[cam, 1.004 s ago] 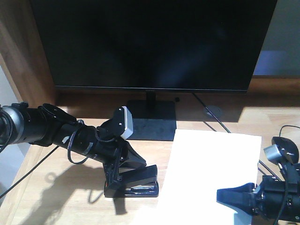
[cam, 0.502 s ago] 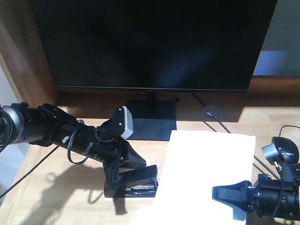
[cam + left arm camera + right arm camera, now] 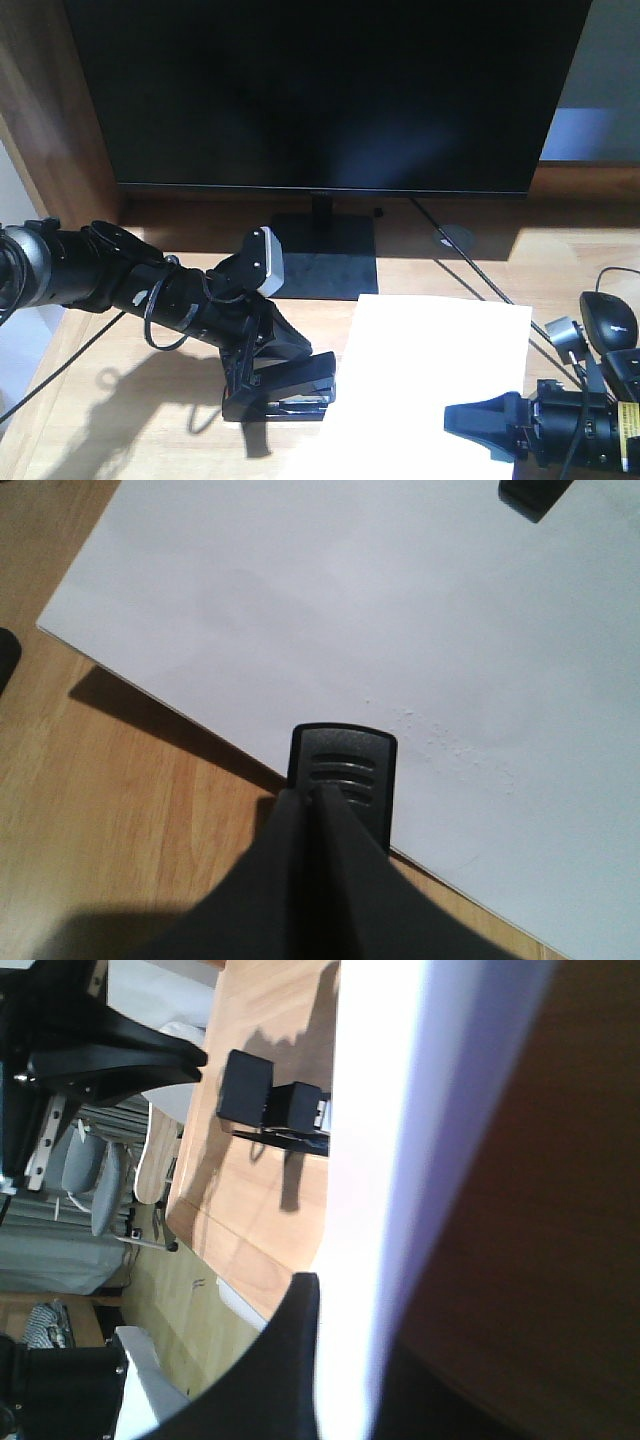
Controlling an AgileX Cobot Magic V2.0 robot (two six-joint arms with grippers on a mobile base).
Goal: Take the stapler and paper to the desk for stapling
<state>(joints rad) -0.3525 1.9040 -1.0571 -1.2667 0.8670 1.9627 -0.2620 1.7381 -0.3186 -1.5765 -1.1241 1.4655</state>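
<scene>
Status: both task items are at the bench point(image 3: 110, 430), in front of the monitor point(image 3: 320, 90).

Stapler point(image 3: 300, 392) rests on the wood, front left of the monitor foot. Its nose is at the left edge of the paper point(image 3: 430, 370); in the left wrist view it is perhaps just over that edge.

Left claw point(image 3: 312, 805) is clenched on the stapler's rear, fingers pressed close together.

Paper is held raised and tilted, right of the stapler. Right claw point(image 3: 472, 430) sits at the sheet's near right corner. The right wrist view shows the sheet running edge-on between its fingers, so I read it as pinching the paper.

Mouse point(image 3: 610, 318) lies well to the right, apart from both.

Judgement: fetching looks done. Left to do: feed the sheet's edge into the stapler mouth, press, let go.
</scene>
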